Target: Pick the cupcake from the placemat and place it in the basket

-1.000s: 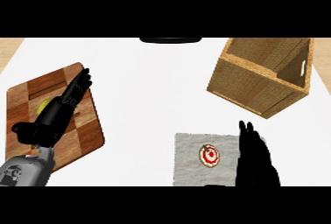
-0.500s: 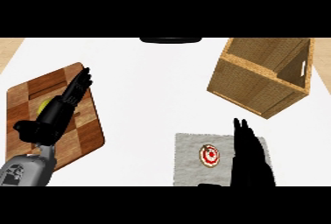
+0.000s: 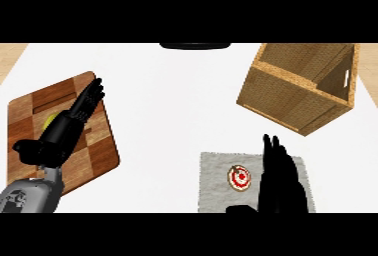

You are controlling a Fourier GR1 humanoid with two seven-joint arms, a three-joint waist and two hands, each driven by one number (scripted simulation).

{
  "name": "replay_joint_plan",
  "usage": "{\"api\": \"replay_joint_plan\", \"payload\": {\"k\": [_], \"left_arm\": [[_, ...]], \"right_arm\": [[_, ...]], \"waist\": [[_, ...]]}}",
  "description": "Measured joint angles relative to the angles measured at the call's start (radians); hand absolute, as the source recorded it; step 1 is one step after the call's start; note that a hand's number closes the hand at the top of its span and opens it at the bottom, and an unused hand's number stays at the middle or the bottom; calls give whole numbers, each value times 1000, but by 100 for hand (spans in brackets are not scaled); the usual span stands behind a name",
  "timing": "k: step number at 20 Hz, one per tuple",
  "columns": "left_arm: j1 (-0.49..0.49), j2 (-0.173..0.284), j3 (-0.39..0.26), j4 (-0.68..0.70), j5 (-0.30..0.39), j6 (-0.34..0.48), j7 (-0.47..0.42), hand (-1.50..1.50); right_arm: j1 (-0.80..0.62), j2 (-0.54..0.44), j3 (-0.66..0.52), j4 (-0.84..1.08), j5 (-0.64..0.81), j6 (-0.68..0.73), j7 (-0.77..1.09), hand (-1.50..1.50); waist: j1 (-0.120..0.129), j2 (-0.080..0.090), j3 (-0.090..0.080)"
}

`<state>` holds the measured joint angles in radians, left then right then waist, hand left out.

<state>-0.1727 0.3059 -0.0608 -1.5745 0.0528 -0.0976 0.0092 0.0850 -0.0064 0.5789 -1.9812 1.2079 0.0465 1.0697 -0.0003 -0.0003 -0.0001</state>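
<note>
My right hand (image 3: 280,182) hovers over the grey placemat (image 3: 214,182), fingers straight and together, pointing up the counter, the thumb (image 3: 240,209) spread low toward the near edge; it holds nothing. Just beside it, on its left, sits the cupcake (image 3: 238,177), red-and-white topped, upright near the mat's middle and untouched. To do this reach well, I judge I should shift the palm a little leftward, keep thumb and fingers apart until they straddle the cake, then curl round its sides rather than press on the icing. The wooden basket (image 3: 295,97) stands beyond the mat, up and to the right, its open mouth tilted. My left hand (image 3: 70,125) rests open over the wooden cutting board (image 3: 37,107), where something yellow-green peeks out beneath it.
</note>
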Motion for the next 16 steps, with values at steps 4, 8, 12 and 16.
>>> {"api": "replay_joint_plan", "payload": {"k": [4,8,12,16], "left_arm": [[-26,-10,20,31,-4,-16,-2,0],[-13,-14,27,11,-14,-28,2,0],[-5,-27,35,9,-25,-34,1,0],[-19,-35,41,10,-35,-39,21,0]], "right_arm": [[-6,1,21,45,5,-15,6,-150],[-50,2,-31,123,-27,-36,-7,-150],[-31,2,-40,146,-32,-44,-10,-150],[-57,1,-72,205,-60,-57,-13,-150]], "waist": [[-1,0,0],[2,0,0],[0,0,0],[0,0,0]]}}
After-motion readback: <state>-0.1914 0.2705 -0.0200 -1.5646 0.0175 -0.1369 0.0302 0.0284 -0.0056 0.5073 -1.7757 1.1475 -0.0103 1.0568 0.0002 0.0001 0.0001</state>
